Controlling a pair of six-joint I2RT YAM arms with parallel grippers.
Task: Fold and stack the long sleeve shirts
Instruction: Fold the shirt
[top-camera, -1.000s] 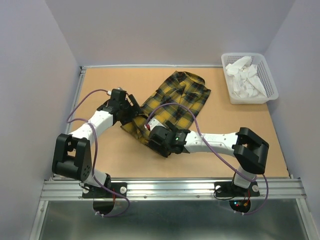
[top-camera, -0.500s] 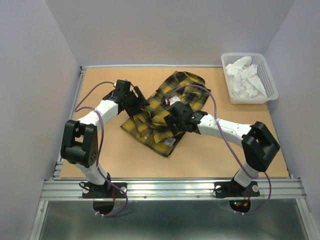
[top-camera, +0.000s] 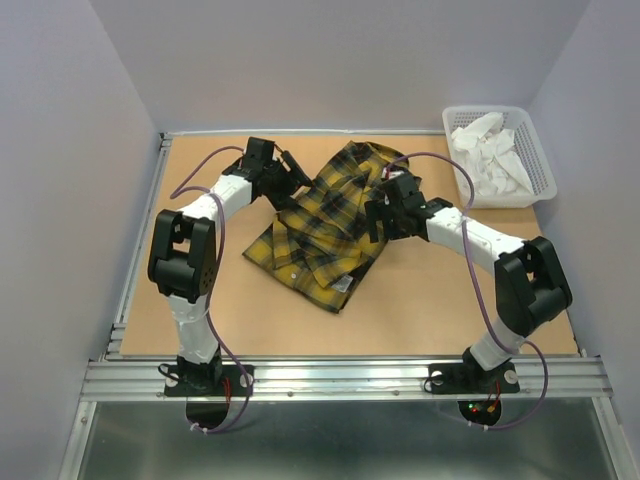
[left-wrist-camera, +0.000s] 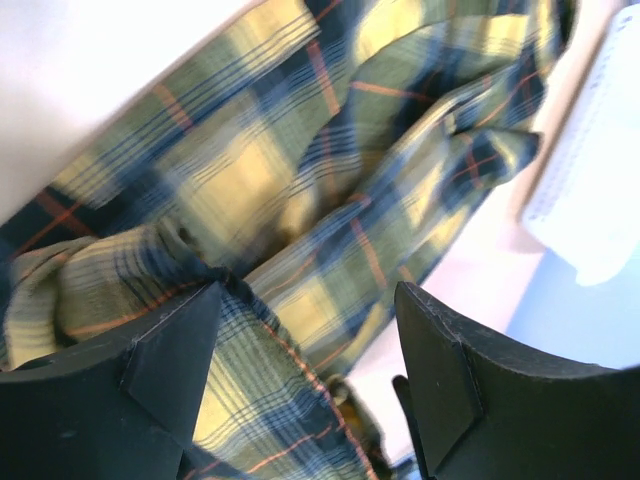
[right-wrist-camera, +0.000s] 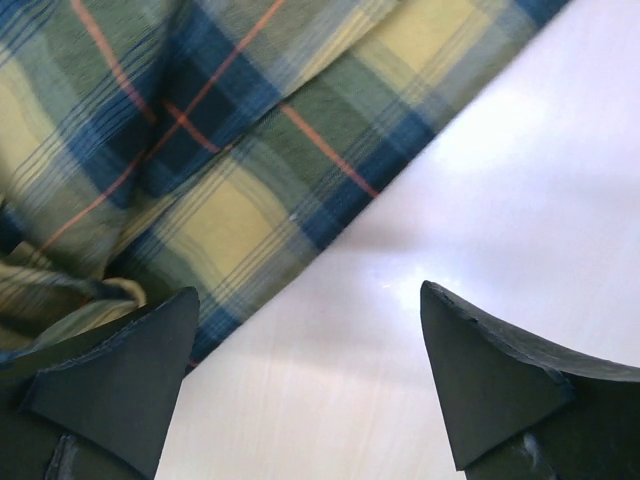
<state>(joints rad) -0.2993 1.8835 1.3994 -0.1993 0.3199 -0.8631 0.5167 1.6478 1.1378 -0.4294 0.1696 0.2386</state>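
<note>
**Item 1: long sleeve shirt** (top-camera: 318, 215). Yellow and dark plaid crossed with thin orange lines. Lay loosely bunched, not folded flat, on a diagonal across the middle of the table (top-camera: 430, 305), from far right to near left. Showed a small pale tag (top-camera: 343, 285) close to its nearest corner. Was creased and doubled over itself at the far end.

**Item 2: left gripper** (top-camera: 290, 178). Hung at the far left edge of the shirt with jaws spread wide. Seen from the left wrist (left-wrist-camera: 305, 300), straddled a raised fold of the plaid (left-wrist-camera: 300, 190) without clamping it. Could not be judged as touching the cloth or clear of it.

**Item 3: right gripper** (top-camera: 378, 215). Stood at the right edge of the shirt, jaws likewise wide apart. Seen from the right wrist (right-wrist-camera: 308, 295), hovered over a straight edge of the shirt (right-wrist-camera: 200, 150), with cloth toward one finger (right-wrist-camera: 110, 395) and bare table (right-wrist-camera: 470, 150) toward the other. Grasped nothing.

**Item 4: basket** (top-camera: 545, 175). White mesh. Sat in the far right corner of the table, close beside the far end of the shirt. Contained crumpled white cloths (top-camera: 490, 150). Appeared as a pale blur (left-wrist-camera: 600, 170) at the right margin of the left wrist view.
</note>
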